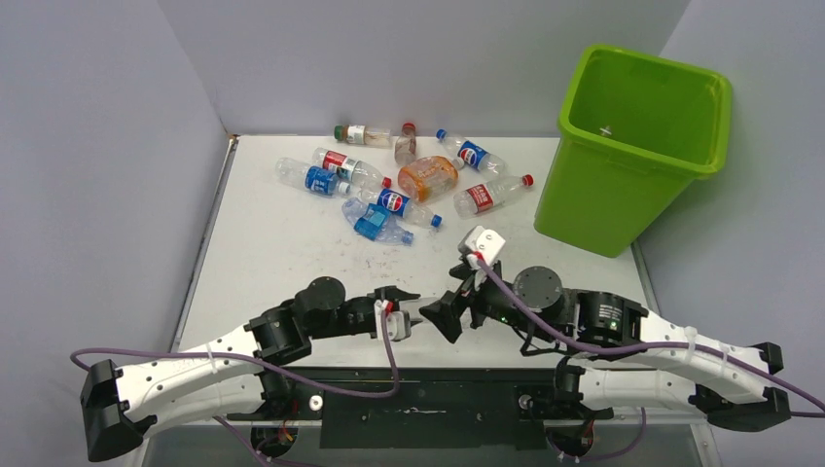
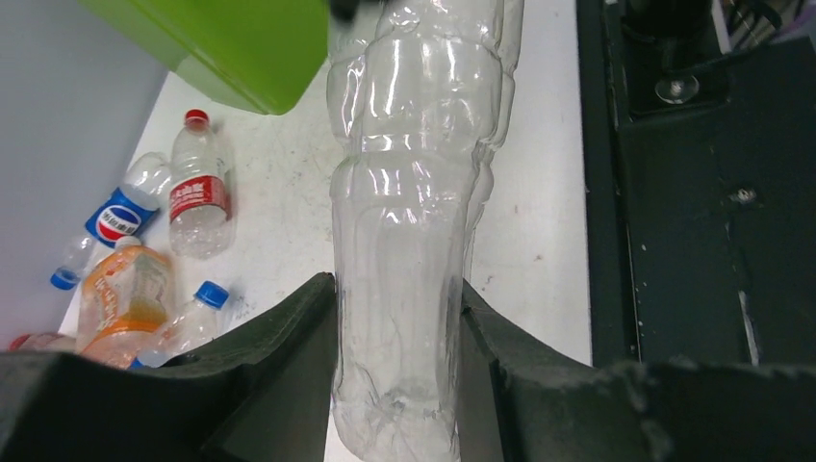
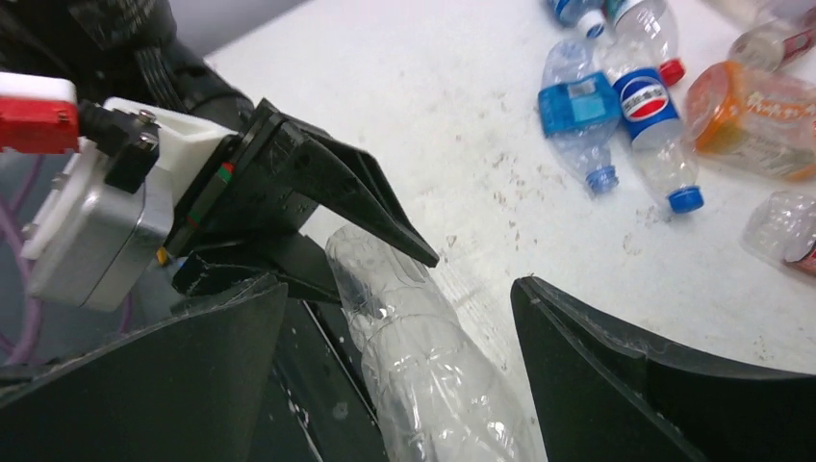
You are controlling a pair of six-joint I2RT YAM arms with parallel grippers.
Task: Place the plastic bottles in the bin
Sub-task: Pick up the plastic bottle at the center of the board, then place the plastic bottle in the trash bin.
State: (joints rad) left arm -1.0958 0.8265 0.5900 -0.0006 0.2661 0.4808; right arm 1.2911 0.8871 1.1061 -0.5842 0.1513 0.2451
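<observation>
Firmly clamped between the jaws of the left gripper [image 2: 396,286]: a clear bottle [image 2: 414,192], unlabelled, pinched near one end, its long body reaching toward the right arm. Held over the near middle of the table [image 1: 282,263], close to the front edge. Flanked by the right gripper [image 3: 390,289], jaws wide apart, one finger on either side of the bottle's body, with a gap showing on both sides. From above, both grippers tip to tip, between the two arms.

Well apart from that, across the far middle of the table: the other bottles [image 1: 399,180], lying on their sides in a loose cluster. Among them an orange bottle [image 1: 428,177], a red-label bottle [image 1: 491,195] just to its right, a crushed blue-label bottle [image 1: 375,222] nearest the arms, and several with round red-white-blue logos. Standing upright at the far right corner: the bin [image 1: 632,185], lime green, mouth open to the top, near the cluster's right end and well apart from both grippers.
</observation>
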